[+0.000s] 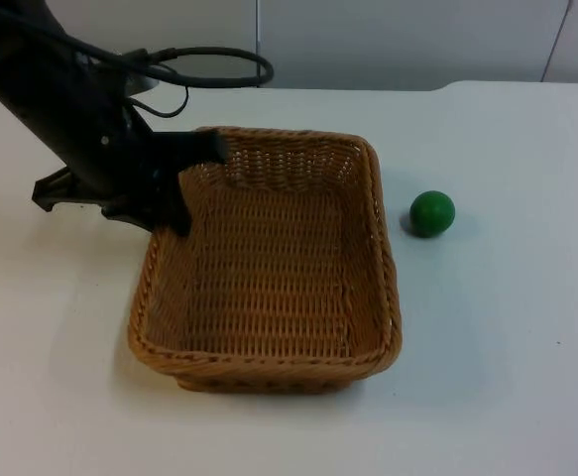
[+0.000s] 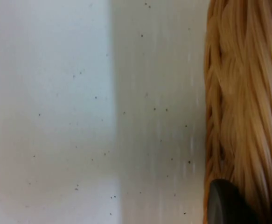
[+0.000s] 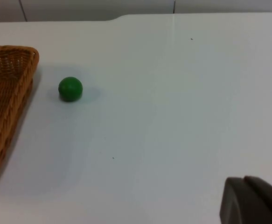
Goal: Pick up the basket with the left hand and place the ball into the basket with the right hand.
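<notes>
Left gripper (image 1: 191,186) straddles the basket (image 1: 269,352) rim — grip unclear — ball (image 1: 432,213) beside it

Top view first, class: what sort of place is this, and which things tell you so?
Probably a robot test bench in a lab or office. A bare white table ends at a grey partition wall, and it carries just a wicker basket and a green ball. The left hand is at the basket's rim.
</notes>
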Controlling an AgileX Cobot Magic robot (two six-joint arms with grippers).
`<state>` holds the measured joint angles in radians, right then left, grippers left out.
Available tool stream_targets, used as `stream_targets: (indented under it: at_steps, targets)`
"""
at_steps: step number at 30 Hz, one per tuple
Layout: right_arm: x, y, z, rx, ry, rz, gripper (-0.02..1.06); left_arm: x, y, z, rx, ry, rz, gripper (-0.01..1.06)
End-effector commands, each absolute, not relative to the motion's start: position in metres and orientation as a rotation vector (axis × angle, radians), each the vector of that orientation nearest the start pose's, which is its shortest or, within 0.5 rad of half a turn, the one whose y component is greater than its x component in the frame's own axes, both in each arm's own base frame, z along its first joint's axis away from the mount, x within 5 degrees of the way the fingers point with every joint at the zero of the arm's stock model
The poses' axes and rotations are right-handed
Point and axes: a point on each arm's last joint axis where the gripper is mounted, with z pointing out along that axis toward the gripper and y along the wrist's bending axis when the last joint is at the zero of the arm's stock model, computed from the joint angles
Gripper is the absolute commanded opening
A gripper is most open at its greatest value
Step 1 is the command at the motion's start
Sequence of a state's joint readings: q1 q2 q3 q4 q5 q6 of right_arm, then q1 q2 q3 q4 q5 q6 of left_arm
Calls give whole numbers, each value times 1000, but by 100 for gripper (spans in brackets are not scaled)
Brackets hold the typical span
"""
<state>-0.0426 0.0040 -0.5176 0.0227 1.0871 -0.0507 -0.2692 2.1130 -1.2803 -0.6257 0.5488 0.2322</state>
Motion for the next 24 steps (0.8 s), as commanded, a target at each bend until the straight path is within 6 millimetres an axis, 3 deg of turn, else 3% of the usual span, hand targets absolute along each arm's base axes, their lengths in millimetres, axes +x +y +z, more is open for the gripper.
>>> stream_targets:
  at_steps: [1,5,9,13,17,24]
  targets:
    - [-7,3,279,-7,2051,-27,0,391,-132,111,-18,2802,-560,0]
    - [-7,3,279,-7,2051,-27,0,391,-127,113,-37,2811,-571,0]
    - [-7,3,279,-7,2051,-27,0,393,-115,132,-79,2780,-601,0]
    - [-7,3,279,-7,2051,-27,0,390,-107,170,-73,2702,-622,0]
    - [-7,3,279,-7,2051,-27,0,386,-107,193,-53,2652,-635,0]
    - [-7,3,279,-7,2051,-27,0,384,-106,200,-50,2645,-644,0]
